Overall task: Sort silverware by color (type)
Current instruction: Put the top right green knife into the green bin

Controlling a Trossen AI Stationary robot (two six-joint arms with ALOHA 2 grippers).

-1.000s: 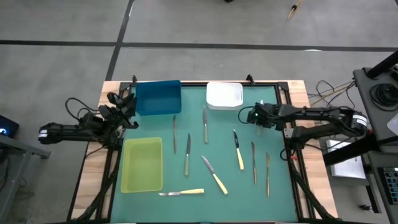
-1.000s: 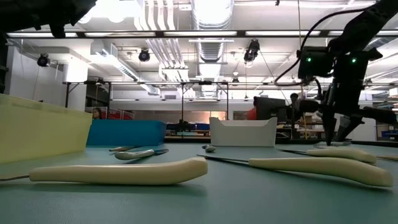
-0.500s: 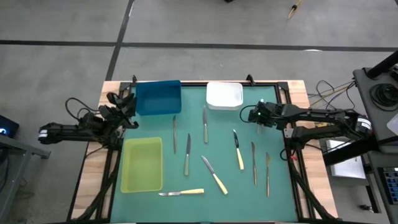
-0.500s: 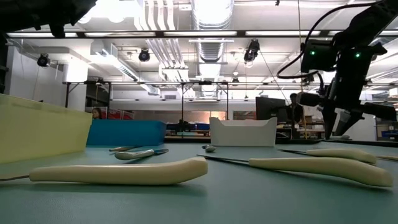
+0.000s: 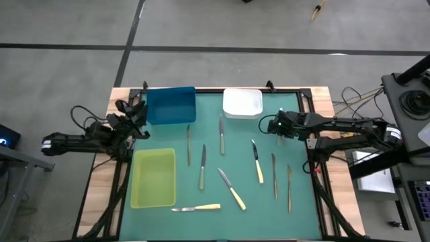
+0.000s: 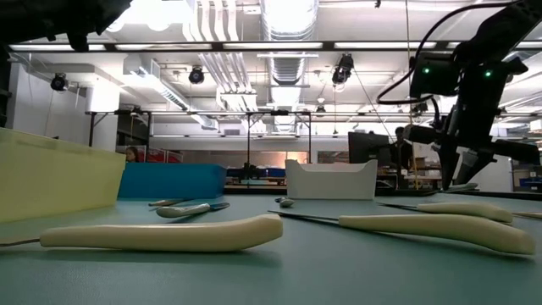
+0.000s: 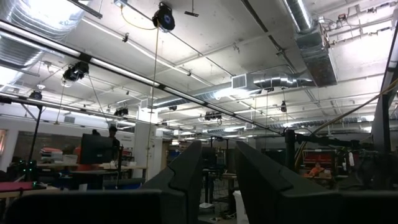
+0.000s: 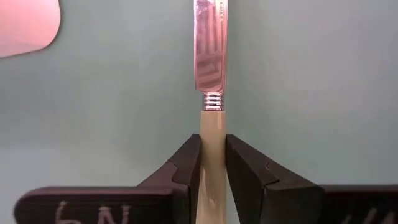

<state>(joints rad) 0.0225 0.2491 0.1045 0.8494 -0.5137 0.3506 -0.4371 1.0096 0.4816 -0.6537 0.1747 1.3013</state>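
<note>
My right gripper [image 5: 277, 125] hangs over the table's far right part, just right of the white tray [image 5: 242, 102]. It is shut on a knife with a pale yellow handle [image 8: 211, 134] and a grey blade [image 8: 208, 56]; the arm hides this knife in the high view. Three more yellow-handled knives [image 5: 257, 161] [image 5: 232, 188] [image 5: 196, 208] and several grey utensils [image 5: 203, 167] [image 5: 274, 175] lie flat on the green mat. My left gripper [image 5: 138, 119] waits at the table's left edge beside the blue tray [image 5: 170, 105], fingers a little apart, holding nothing. My right gripper pinches the knife's pale handle [image 8: 212, 124] between its two fingers [image 8: 186, 158], just behind the ribbed collar where the blade starts. The fingers come from above, pointing down, and lie across the handle. In the low view the knife's end [image 6: 462, 186] sits just above the mat.
The yellow-green tray [image 5: 154, 177] stands at the near left, the blue tray at the far left and the white tray at the far middle. Two grey utensils [image 5: 289, 188] lie near the right edge. Bare mat shows between the white tray and the right gripper.
My right gripper has risen a little from the mat, where its fingertips stood a second ago, and the knife has come up with it. It is still rising slowly.
</note>
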